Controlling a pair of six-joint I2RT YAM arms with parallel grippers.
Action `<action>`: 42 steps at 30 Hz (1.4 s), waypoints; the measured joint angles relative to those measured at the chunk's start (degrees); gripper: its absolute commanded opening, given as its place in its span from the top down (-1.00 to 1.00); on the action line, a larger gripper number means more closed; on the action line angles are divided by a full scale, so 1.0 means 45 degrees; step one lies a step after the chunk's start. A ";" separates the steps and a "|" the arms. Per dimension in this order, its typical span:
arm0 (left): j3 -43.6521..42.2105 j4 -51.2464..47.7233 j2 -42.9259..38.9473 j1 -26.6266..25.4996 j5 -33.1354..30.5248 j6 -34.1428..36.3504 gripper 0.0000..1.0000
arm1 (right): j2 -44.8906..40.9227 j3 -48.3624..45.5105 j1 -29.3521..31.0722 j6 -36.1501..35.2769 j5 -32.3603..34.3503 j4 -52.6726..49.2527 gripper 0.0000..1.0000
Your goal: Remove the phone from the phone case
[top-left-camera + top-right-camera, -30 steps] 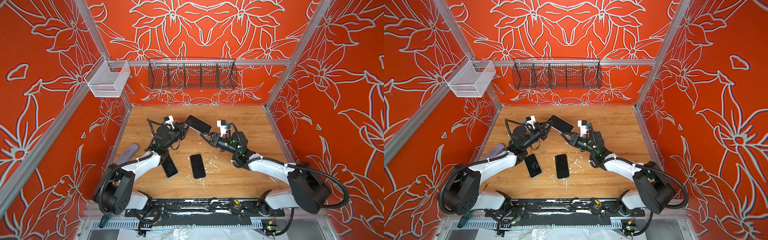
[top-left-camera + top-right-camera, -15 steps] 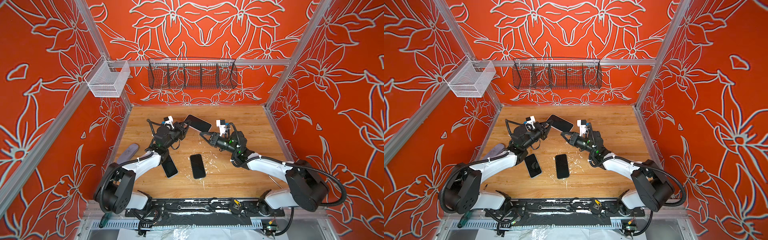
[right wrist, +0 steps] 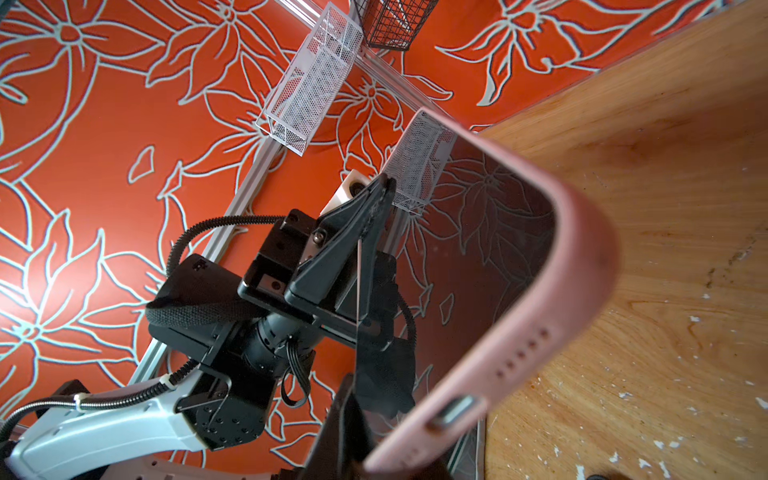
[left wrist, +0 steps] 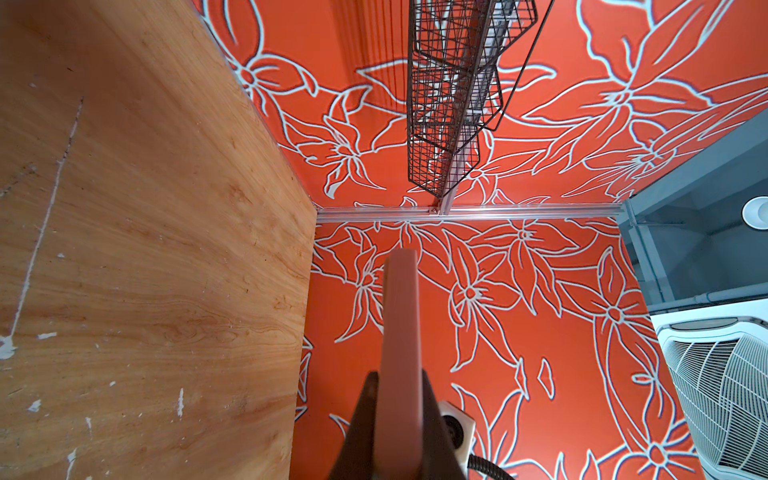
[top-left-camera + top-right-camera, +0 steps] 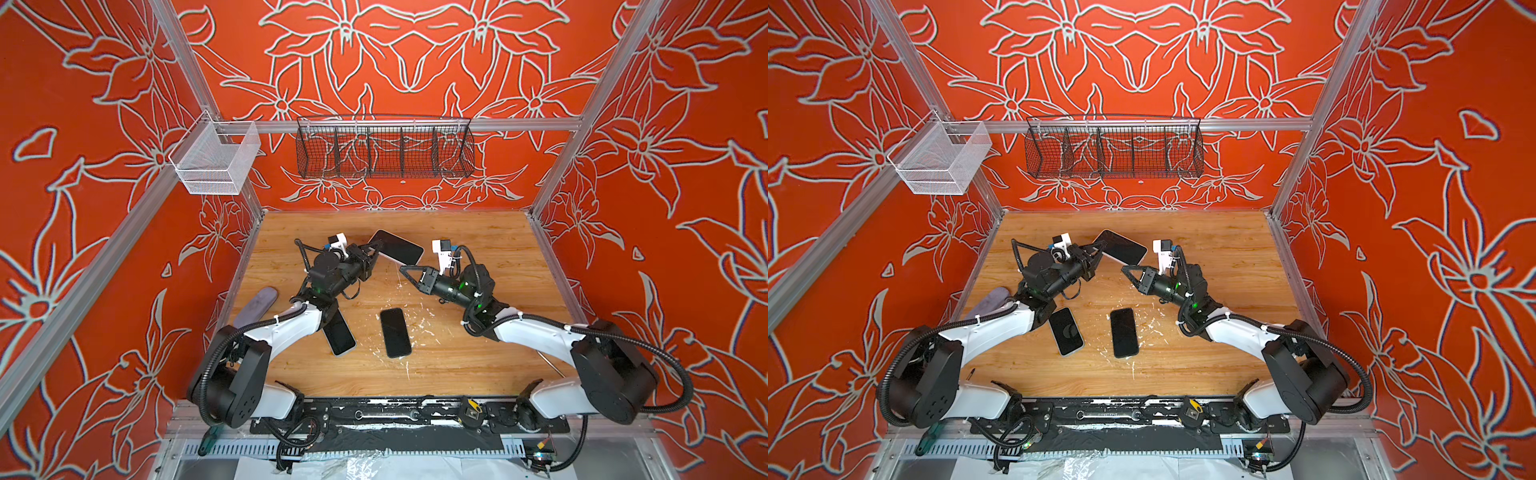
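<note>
Two phones lie flat on the wooden table (image 5: 478,232), close to my base. One is a black phone (image 5: 395,332). The other is a phone with a pale edge (image 5: 340,336), near it on the left and partly under my left arm. A grey flat thing (image 5: 259,301) lies at the left edge of the table.

Further out, my left gripper (image 5: 376,249) is pressed together on the pink phone case (image 3: 582,257) and holds it up off the table. The phone (image 5: 397,247) sits inside the case, tilted, with its dark screen facing up. In my left wrist view, the thin pink side of the case is squeezed between my two black fingers (image 4: 361,415).

My right gripper (image 5: 403,269) points at the near corner of the case, the end with the little holes and the charging slot. Its tip is right at that corner. In my right wrist view, one black finger (image 3: 340,424) shows beside the pink edge. The case hides the rest, so I cannot tell if this gripper is pinching the case or only near it.

At the very back, a black wire basket (image 5: 384,151) hangs on the wall. A white mesh basket (image 5: 216,160) hangs by the left corner.
</note>
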 measured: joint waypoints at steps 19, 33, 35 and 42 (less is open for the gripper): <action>0.0000 -0.0194 -0.0053 -0.0010 0.0515 -0.1073 1.00 | -0.0160 -0.0364 -0.0010 -0.1797 0.0000 0.0364 0.92; 0.0000 -0.0510 -0.0544 -0.0126 0.0699 -0.1545 1.00 | -0.0155 -0.1054 -0.0121 -0.1545 -0.0175 0.1938 0.96; 0.0000 -0.0559 -0.0665 -0.0146 0.0704 -0.1588 1.00 | -0.0155 -0.1117 -0.0141 -0.1506 -0.0228 0.2118 0.96; 0.0000 -0.0563 -0.0772 -0.0151 0.0719 -0.1734 1.00 | -0.0058 -0.1311 -0.0272 -0.1321 -0.0374 0.2545 0.97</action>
